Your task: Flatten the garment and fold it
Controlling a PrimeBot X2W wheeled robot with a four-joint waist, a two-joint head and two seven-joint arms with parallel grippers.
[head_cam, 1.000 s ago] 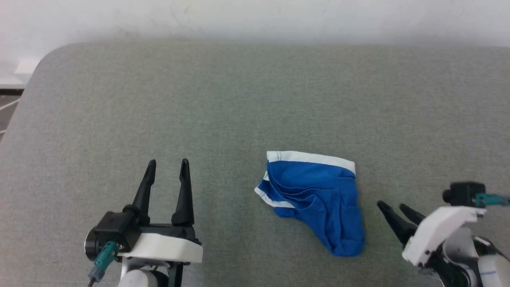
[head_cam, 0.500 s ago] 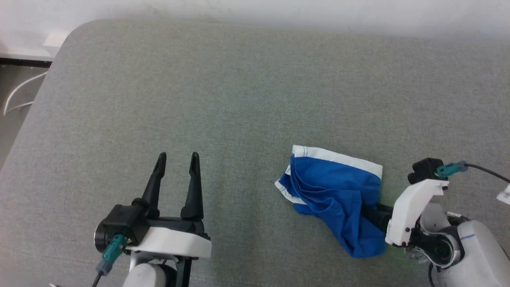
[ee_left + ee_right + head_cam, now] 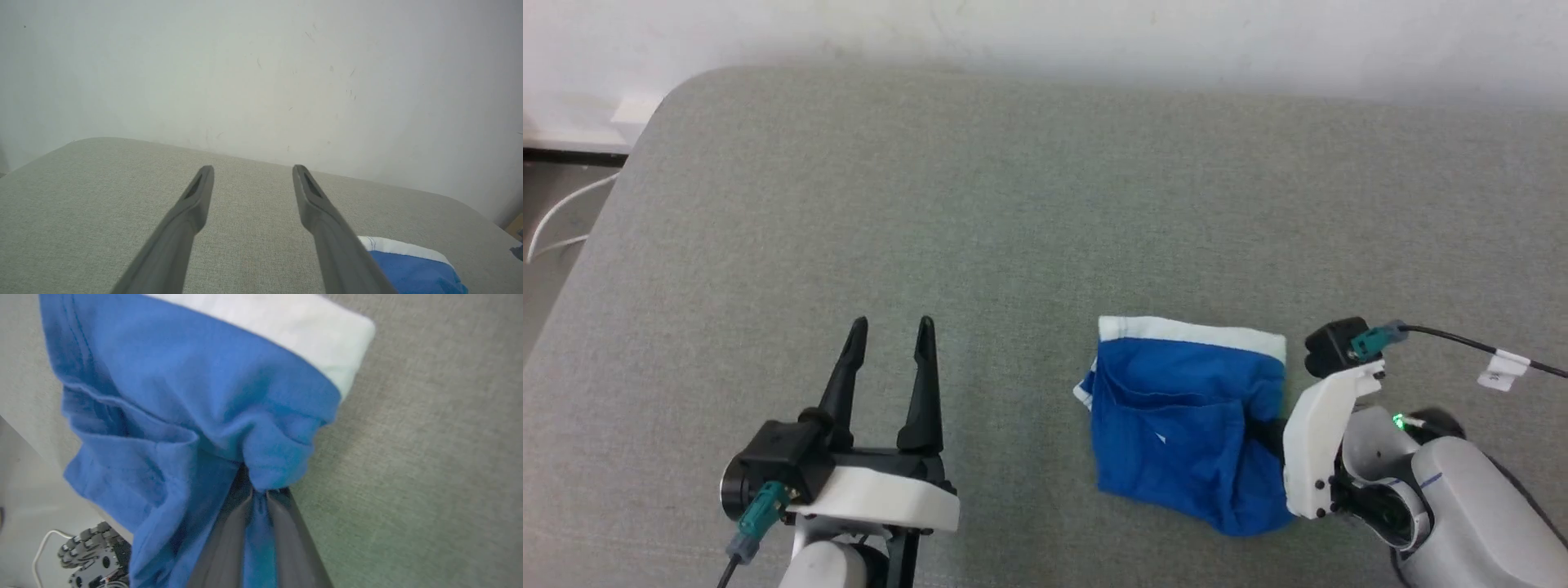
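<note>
At the far left of the head view, a white cable (image 3: 556, 220) looped over the floor beyond the rounded corner of the counter (image 3: 1013, 204). The counter's grey woven cover ran back to a pale wall (image 3: 1045, 33). The left tool (image 3: 891, 327) was over the near left part of the counter, its two dark fingers spread apart and nothing between them. In the left wrist view the left tool (image 3: 253, 169) stood released above the grey counter (image 3: 81, 183), with the scuffed wall (image 3: 245, 73) ahead. A corner of the garment (image 3: 412, 273) showed at the lower right, blue with a white band on its far edge.

Right of centre in the head view, the garment (image 3: 1176, 425) lay on the counter, well apart from the left tool. It was a rumpled blue heap with a white band along its far edge and a sliver of white trim on its left side. Its right edge was gathered at the right tool (image 3: 1262, 429), whose fingers reached in from the right, mostly hidden by cloth. The right wrist view showed the right tool (image 3: 257, 494) clenched on the garment (image 3: 184, 396). Its two fingers (image 3: 288, 547) lay close together with a fold of blue fabric pinched between them, and the grey counter (image 3: 429, 457) was on the right. At the far right of the head view, a black cable (image 3: 1462, 339) with a white tag (image 3: 1499, 369) led off from the wrist.
</note>
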